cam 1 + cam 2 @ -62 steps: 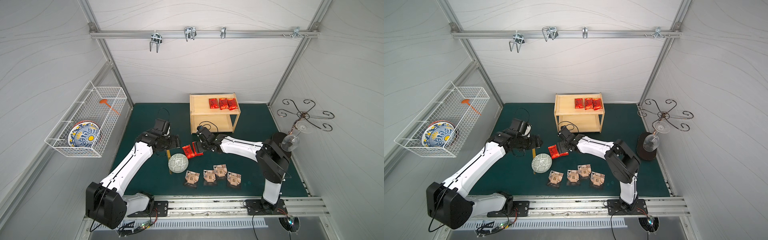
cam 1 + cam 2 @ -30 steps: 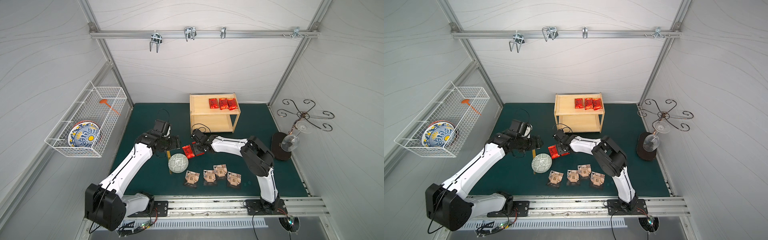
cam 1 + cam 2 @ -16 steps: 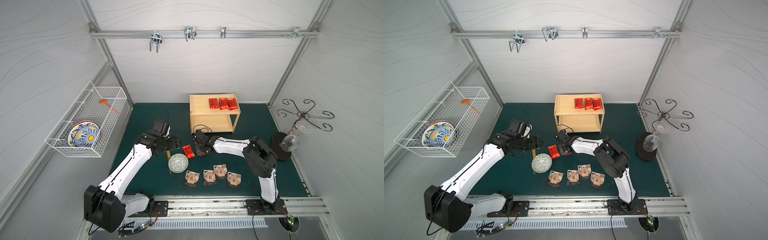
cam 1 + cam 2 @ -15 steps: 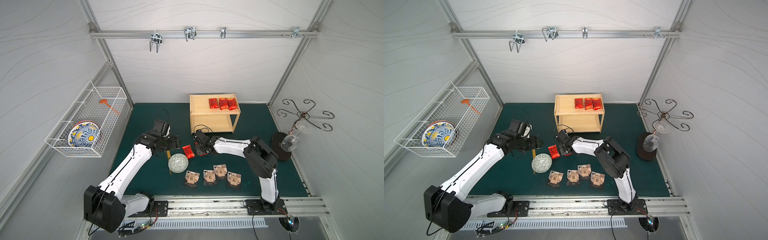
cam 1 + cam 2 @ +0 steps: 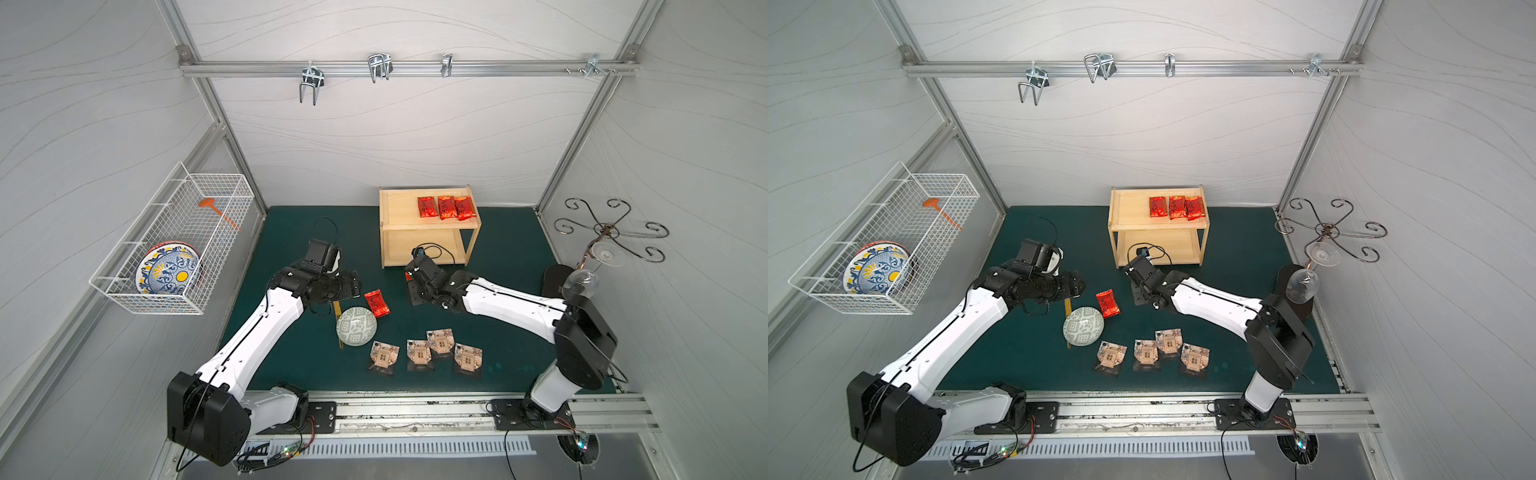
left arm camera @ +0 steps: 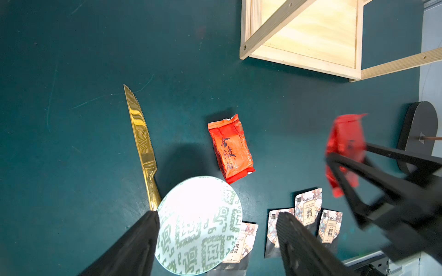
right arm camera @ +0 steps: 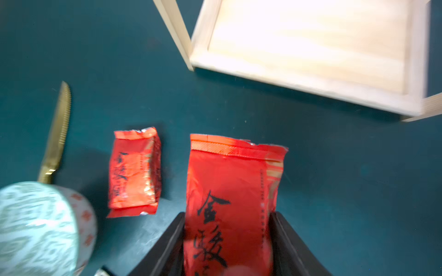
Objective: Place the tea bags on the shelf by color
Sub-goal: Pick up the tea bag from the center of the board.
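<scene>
Top tier: on the shelf [image 5: 399, 212], you have bare board left of the three red bags [image 5: 446, 207].
Lower tier: bare board [image 5: 399, 245], open at the front between the posts and roofed by the top tier.
Right gripper [image 7: 227, 229]: with its held bag [image 7: 234, 181], it stands just before the front left post, with open mat between them.
Centre: bowl [image 5: 356, 326], knife [image 6: 141, 133] and loose bag [image 5: 377, 303] crowd your path below the left gripper [image 5: 353, 289].
Front: four dark bags [image 5: 419, 353] lie in a row.
Right edge: the glass stand [image 5: 598, 249] stands clear of your path to the shelf.
</scene>
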